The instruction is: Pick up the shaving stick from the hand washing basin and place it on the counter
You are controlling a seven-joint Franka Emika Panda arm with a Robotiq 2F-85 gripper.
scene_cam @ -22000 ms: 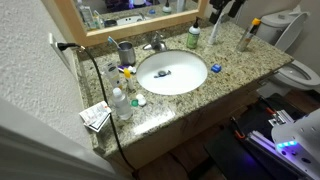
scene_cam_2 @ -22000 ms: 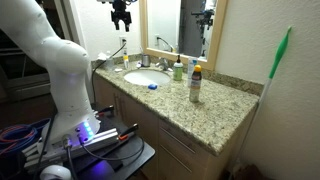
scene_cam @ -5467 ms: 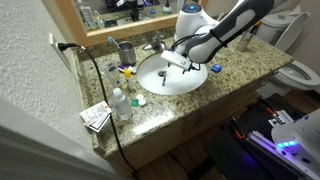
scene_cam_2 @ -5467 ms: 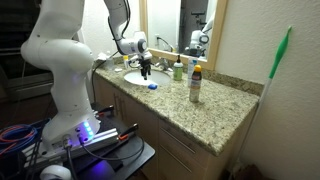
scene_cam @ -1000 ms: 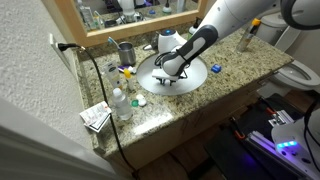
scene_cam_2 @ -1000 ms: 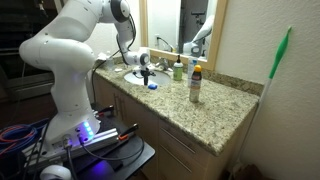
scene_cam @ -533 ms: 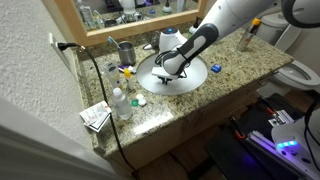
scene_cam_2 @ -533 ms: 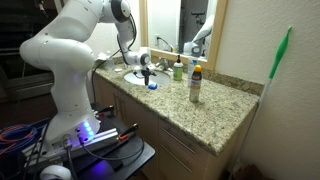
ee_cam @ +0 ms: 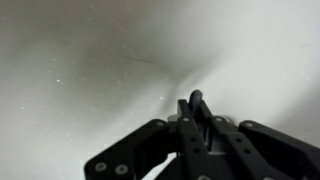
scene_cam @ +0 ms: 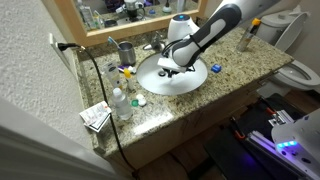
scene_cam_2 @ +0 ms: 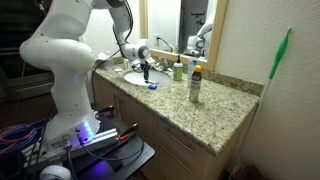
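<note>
My gripper (scene_cam: 168, 70) hangs over the white hand washing basin (scene_cam: 196, 80), just above its floor, seen in both exterior views (scene_cam_2: 146, 68). In the wrist view the gripper (ee_cam: 189, 104) is shut. A thin dark piece, the shaving stick (ee_cam: 196, 97), sticks out between the fingertips against the pale basin (ee_cam: 80, 60). The stick shows below the arm in the second exterior view. The speckled granite counter (scene_cam: 238, 62) surrounds the basin.
A faucet (scene_cam: 155, 44) stands behind the basin, with a green soap bottle (scene_cam: 193, 36) to one side. Clear bottles (scene_cam: 120, 103) and a cup (scene_cam: 126, 51) crowd the mirror-side end. A small blue item (scene_cam: 216, 68) and a brown bottle (scene_cam: 245, 36) sit on the counter.
The jaws have closed on the shaving stick over the last second. The arm has then risen a little from the basin floor.
</note>
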